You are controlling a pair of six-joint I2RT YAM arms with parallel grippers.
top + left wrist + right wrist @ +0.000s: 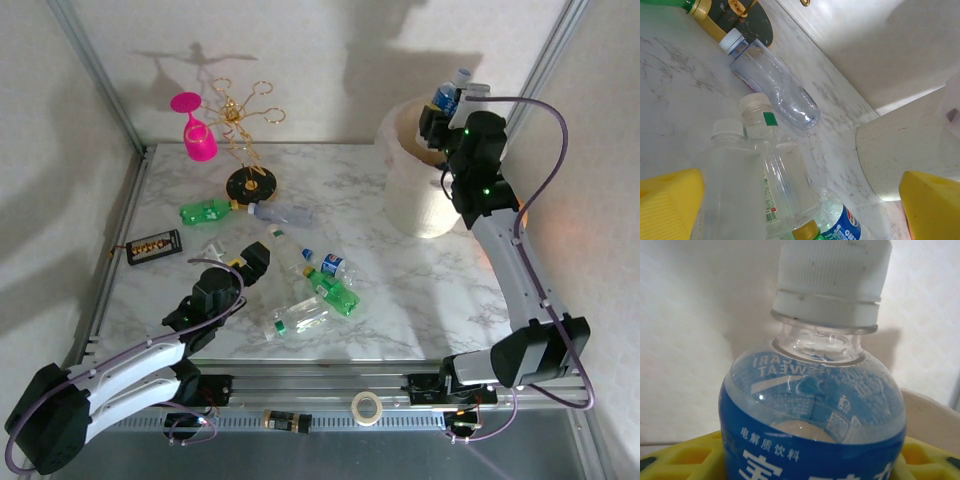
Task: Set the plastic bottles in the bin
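My right gripper (447, 108) is shut on a blue-labelled plastic bottle (447, 97) with a white cap, held upright over the cream-white bin (418, 195). In the right wrist view that bottle (812, 435) sits between the yellow fingers (677, 455), with the bin's rim (930, 410) behind it. My left gripper (256, 257) is open low over the table, beside a cluster of lying bottles: clear (299, 315), green (336, 291) and blue-labelled (331, 265). In the left wrist view, clear bottles (767, 150) and a blue-labelled one (846, 226) lie between the spread yellow fingers (670, 202).
A green bottle (205, 211) and a clear one (282, 212) lie by the black base (250, 183) of a gold rack. A pink wine glass (197, 130) hangs there. A black studded box (153, 246) lies at the left. A tape roll (367, 407) sits on the front rail.
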